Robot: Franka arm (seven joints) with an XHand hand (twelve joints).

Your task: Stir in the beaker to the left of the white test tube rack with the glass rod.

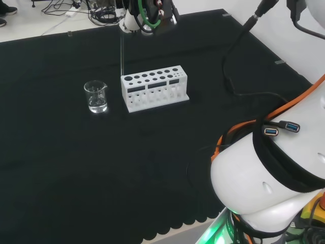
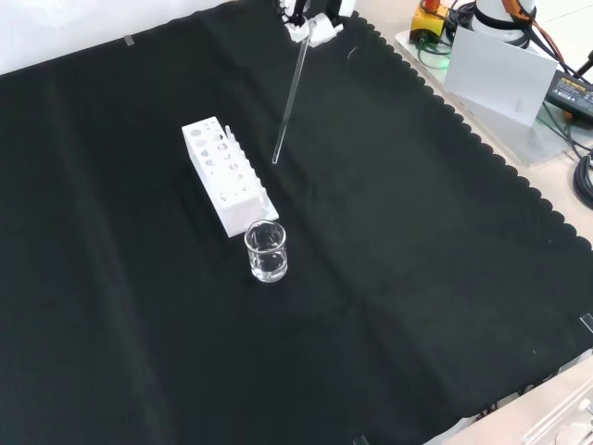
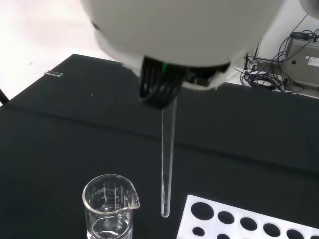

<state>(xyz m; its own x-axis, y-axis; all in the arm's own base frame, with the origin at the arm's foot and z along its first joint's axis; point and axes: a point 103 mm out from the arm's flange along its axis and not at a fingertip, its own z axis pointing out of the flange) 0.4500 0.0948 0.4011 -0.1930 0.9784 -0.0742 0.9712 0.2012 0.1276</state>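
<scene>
Rod hangs above the rack, beaker waits at left

In the head view, left of centre, sits the beaker (image 1: 96, 96), clear glass with a little clear liquid at its bottom. Just to its right is the white test tube rack (image 1: 154, 88), its top dotted with round holes. Above the rack's left end hangs the glass rod (image 1: 122, 48), thin, clear and near upright, its tip in the air. At top centre the hand (image 1: 143, 18) pinches the rod's upper end.
</scene>
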